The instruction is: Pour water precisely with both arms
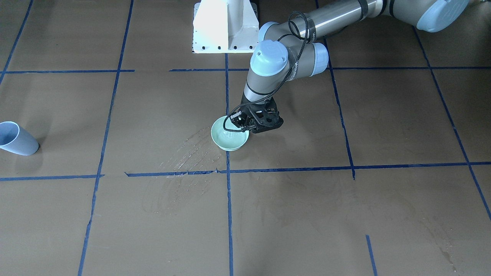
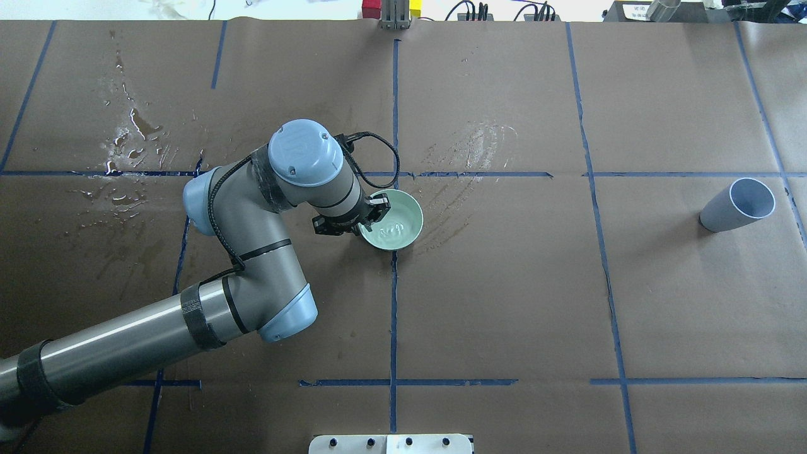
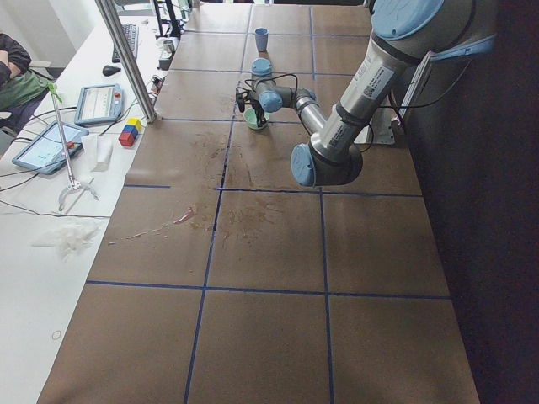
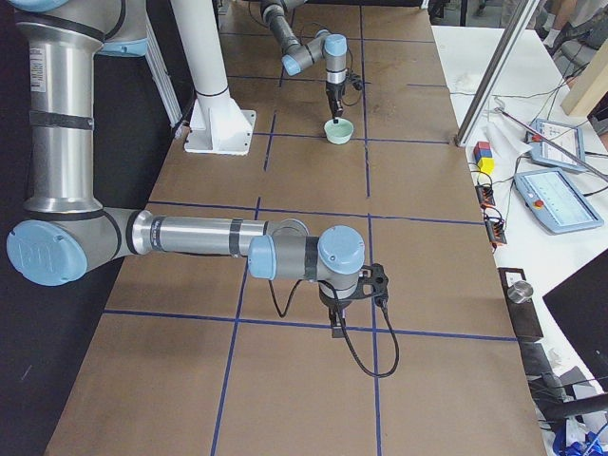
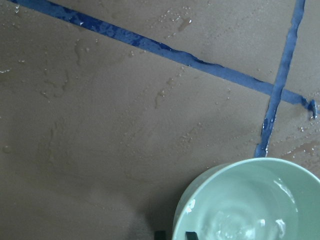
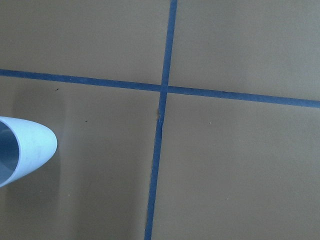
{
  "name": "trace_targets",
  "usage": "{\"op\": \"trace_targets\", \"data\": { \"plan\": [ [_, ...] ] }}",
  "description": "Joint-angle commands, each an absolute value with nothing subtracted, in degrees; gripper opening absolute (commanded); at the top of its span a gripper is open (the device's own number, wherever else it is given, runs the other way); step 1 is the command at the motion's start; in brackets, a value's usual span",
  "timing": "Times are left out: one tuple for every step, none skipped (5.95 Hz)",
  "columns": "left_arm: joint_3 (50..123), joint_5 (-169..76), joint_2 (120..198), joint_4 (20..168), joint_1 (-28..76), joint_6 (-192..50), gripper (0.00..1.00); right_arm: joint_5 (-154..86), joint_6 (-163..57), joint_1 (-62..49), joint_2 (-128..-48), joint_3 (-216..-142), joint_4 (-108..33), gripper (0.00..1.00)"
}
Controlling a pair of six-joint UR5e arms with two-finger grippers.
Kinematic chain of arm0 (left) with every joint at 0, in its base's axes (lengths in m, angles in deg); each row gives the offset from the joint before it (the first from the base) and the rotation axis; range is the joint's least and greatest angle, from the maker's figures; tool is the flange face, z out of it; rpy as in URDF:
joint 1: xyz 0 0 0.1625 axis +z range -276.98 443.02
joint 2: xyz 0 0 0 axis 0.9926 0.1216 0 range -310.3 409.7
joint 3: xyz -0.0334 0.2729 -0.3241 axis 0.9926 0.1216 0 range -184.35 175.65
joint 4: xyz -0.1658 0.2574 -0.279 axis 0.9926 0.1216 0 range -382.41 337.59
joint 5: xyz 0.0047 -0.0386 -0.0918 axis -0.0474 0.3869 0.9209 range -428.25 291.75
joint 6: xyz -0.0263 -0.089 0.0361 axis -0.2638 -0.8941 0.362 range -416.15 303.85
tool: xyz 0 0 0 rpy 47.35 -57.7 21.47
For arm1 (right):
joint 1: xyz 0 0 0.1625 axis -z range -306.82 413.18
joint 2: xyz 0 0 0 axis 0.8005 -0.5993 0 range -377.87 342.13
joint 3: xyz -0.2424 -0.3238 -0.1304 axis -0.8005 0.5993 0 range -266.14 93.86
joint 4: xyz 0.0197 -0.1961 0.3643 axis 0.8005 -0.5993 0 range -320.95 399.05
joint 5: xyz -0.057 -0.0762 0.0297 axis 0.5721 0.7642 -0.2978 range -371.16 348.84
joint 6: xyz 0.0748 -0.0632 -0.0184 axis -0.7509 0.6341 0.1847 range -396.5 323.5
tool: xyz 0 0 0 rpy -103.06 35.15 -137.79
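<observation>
Matt brown paper covers the bench [image 2: 504,302], glistening wet in streaks beside the smooth, glossy pale green bowl [image 2: 413,211] holding glinting water [image 2: 392,231]; the left arm [image 2: 126,347] above the bowl shows satin grey metal and smooth blue caps.

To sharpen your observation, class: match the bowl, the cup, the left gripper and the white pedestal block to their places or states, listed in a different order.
1 mint-green bowl
2 pale blue cup
3 left gripper
4 white pedestal block

a at the bowl's rim
b holds rippling water
c at the table edge nearest the robot
d stands alone on the robot's right

Pairs: 1-b, 2-d, 3-a, 4-c
</observation>
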State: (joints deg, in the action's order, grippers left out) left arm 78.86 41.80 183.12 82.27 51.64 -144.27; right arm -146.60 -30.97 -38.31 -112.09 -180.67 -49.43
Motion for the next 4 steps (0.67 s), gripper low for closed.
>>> {"op": "trace_targets", "data": {
  "plan": [
    [79.6, 42.0, 183.1, 81.7, 50.6, -144.0, 1.00, -146.6, -30.2, -38.3, -112.1, -181.2, -48.1, 1.00],
    [82.3, 42.5, 180.4, 81.6, 49.5, -143.6, 1.00, -146.7, -30.9, -38.3, -112.1, -181.3, -46.4, 1.00],
    [88.4, 46.2, 175.2, 79.6, 46.9, -136.5, 1.00, -147.0, -31.0, -38.2, -112.1, -182.1, -46.5, 1.00],
    [94.7, 49.4, 170.8, 74.1, 43.2, -128.5, 1.00, -151.5, -31.1, -38.2, -112.1, -182.8, -46.2, 1.00]
  ]
}}
